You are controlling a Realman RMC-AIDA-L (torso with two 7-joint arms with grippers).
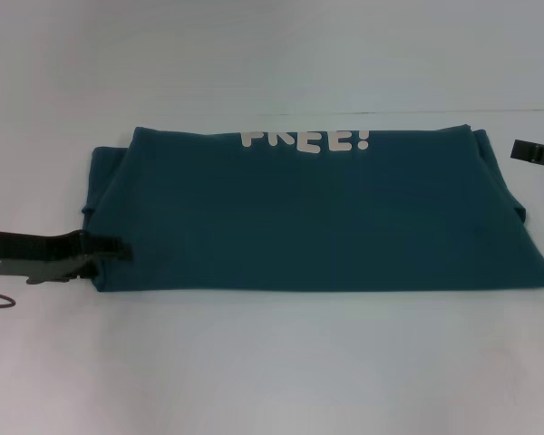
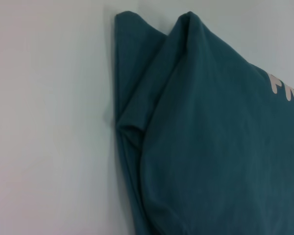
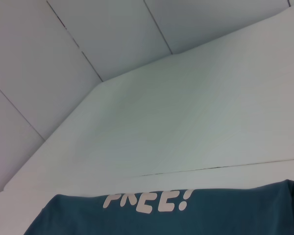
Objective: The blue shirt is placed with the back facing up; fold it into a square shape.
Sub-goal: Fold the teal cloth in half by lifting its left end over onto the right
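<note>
Folding looks half done: the blue shirt (image 1: 308, 217) lies as a wide band on the white counter (image 1: 272, 362), the left claw (image 1: 104, 251) touches its near left corner, grip unclear, and next one end should go over the other.

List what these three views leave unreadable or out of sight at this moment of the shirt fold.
- Lettering on the blue shirt: its upper part is lost over the far fold, head view.
- Left claw: at the shirt's near left corner; grip on cloth not discernible.
- Right claw: cut by the head view's right edge, beside the shirt's far right corner; state unreadable.
- Layers beneath: covered by the top panel.
- Wrist views show neither arm's own fingers.
</note>
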